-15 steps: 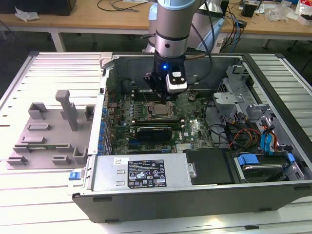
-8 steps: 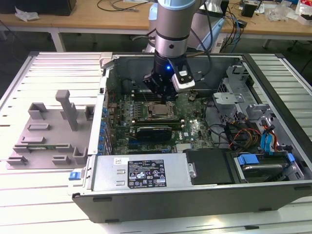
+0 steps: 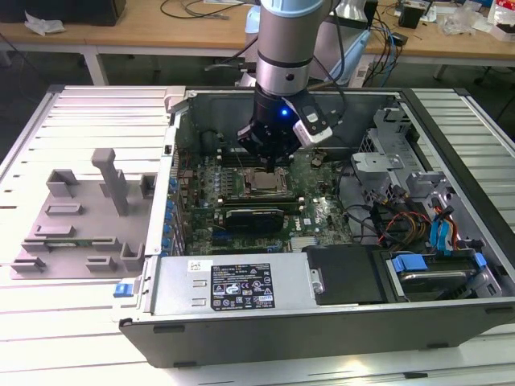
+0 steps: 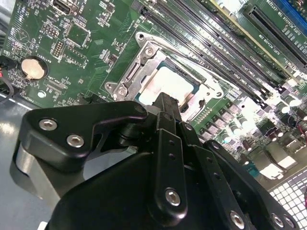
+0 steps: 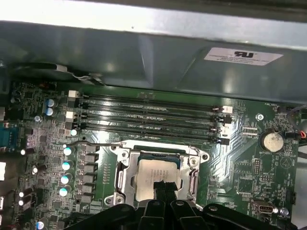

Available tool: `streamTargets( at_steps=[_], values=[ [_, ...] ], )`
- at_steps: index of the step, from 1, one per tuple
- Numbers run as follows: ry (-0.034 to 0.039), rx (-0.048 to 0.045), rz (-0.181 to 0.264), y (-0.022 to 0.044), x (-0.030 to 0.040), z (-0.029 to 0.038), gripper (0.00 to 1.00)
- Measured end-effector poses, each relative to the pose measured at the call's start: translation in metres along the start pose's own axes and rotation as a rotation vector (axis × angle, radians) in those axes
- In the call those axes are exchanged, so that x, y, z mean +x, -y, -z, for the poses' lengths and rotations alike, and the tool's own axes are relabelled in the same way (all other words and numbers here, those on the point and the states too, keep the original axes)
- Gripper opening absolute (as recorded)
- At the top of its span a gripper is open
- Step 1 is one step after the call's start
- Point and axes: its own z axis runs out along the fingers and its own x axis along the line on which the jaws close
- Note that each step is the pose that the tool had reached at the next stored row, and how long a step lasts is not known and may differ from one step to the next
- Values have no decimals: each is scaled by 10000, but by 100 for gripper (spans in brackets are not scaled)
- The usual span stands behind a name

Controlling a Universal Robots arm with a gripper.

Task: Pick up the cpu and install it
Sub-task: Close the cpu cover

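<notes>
Holds the gripper (image 5: pixel 163 184) just above the socket frame (image 5: pixel 122 167), fingertips (image 5: pixel 159 188) drawn together, seemingly to press rather than grasp; leaves the cpu (image 5: pixel 149 171) lying flat inside that frame.

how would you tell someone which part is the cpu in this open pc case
Inside the open computer case, find the green motherboard and its row of long black memory slots. Beside them a metal socket frame rings the cpu, right under the claw. It alone is a flat, shiny silver square.
</notes>
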Motion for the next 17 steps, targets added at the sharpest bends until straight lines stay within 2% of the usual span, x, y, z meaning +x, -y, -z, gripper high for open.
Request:
streamTargets(
  at_steps=[2, 5, 9, 17],
  values=[
    [-1, 5, 0, 0, 2, 0, 11],
    [35, 5, 0, -1, 10, -20, 11],
    [66, 10, 1, -2, 29, -62, 11],
    [94, 10, 1, -11, 176, -114, 11]
  ],
)
